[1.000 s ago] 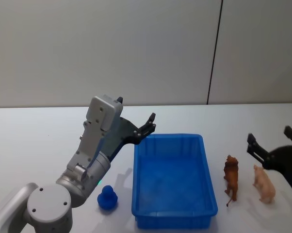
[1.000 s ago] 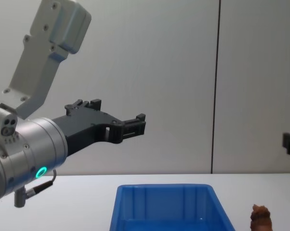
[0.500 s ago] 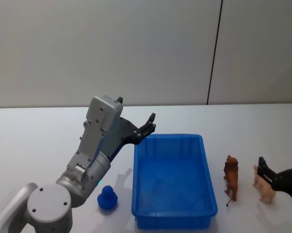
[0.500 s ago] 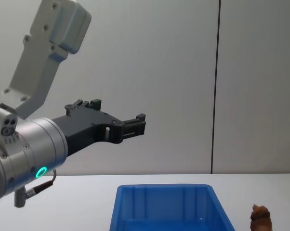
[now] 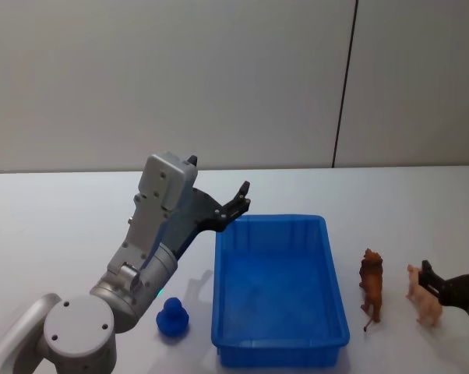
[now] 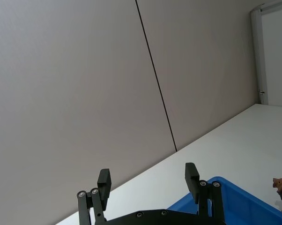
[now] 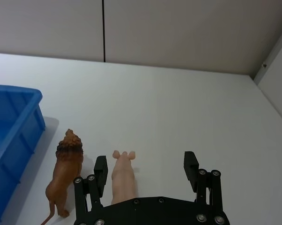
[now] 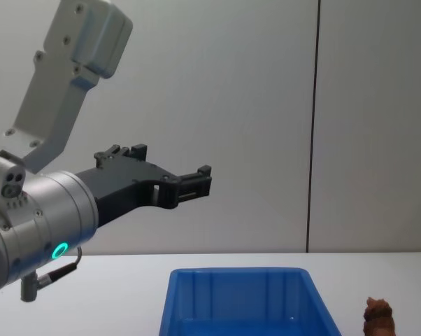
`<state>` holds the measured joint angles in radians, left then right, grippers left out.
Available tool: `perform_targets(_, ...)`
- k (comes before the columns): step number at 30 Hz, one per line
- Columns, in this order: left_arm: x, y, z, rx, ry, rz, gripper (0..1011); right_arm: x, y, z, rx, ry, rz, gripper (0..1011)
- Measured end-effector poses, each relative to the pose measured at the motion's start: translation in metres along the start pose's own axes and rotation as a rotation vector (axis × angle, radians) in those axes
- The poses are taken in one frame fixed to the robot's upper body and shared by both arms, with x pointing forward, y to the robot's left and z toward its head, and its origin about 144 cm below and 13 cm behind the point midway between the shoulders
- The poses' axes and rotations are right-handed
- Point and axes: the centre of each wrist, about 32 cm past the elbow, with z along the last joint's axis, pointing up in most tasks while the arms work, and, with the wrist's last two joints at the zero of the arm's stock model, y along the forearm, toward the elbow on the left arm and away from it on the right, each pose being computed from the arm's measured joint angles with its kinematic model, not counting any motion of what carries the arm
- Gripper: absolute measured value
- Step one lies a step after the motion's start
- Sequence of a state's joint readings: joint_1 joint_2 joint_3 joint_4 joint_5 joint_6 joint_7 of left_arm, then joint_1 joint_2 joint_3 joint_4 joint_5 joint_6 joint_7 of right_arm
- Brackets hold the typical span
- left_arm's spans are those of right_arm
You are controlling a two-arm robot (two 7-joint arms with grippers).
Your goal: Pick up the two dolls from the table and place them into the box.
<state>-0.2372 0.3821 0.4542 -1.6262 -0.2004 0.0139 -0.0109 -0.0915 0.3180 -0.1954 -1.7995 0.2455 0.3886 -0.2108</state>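
Lowering right end effector (image 7: 146, 165) closer over peach-pink doll (image 7: 123, 177) than a second ago; holding it spread wide, gripping nothing, bracketing the doll off-centre for a pinch. Keeping box (image 5: 273, 220) on table (image 5: 63, 210) just left of both dolls, shortening the carry. Parking left end effector (image 6: 147, 174) gaping, empty, above box's far-left corner. Leaving brown doll (image 5: 371, 282) standing between box and pink one.
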Motion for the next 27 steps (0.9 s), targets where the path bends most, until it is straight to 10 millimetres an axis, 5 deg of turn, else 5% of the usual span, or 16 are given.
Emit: perform_targets(27, 0.0, 0.0, 0.0, 0.0, 0.0, 0.0, 1001, -0.013, 0.043, -0.013, -0.184, 0.036, 0.058, 1001)
